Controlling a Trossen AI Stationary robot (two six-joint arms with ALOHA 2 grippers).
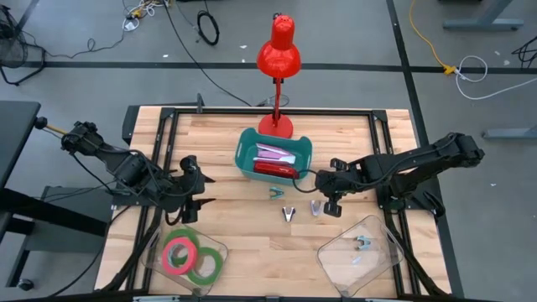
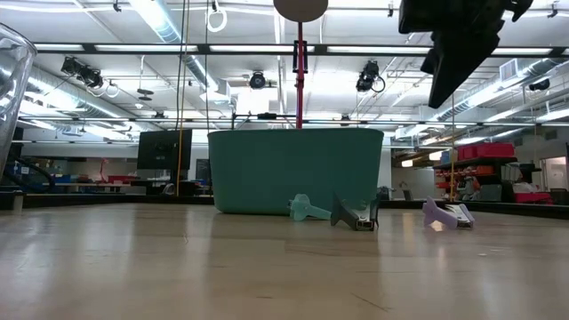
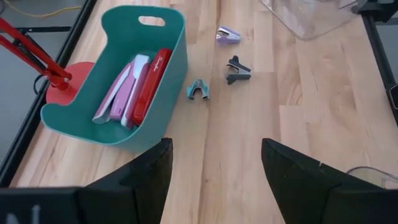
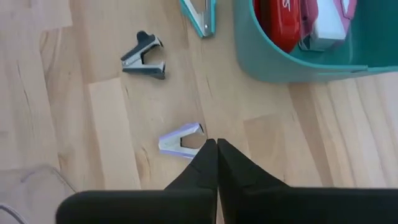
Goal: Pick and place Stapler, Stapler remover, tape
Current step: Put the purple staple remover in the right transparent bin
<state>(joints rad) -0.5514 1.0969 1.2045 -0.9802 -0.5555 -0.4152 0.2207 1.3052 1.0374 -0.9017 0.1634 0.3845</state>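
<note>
Three stapler removers lie on the table in front of the teal bin (image 1: 245,159): a teal one (image 1: 275,194), a dark one (image 1: 289,212) and a lilac one (image 4: 181,140). A red stapler (image 3: 151,78) and a pink-white one (image 3: 121,87) lie inside the bin. My right gripper (image 4: 216,148) is shut and hangs above the table just beside the lilac remover; the low view shows it (image 2: 458,53) well clear of the wood. My left gripper (image 3: 214,168) stands open at the table's left, empty. A red-pink tape roll (image 1: 178,252) and a green one (image 1: 204,264) lie in a clear tray.
A red desk lamp (image 1: 278,50) stands behind the bin. A clear tray (image 1: 361,252) at the near right holds small items. The tape's clear tray (image 1: 220,250) sits at the near left. Bare wood lies between the two trays.
</note>
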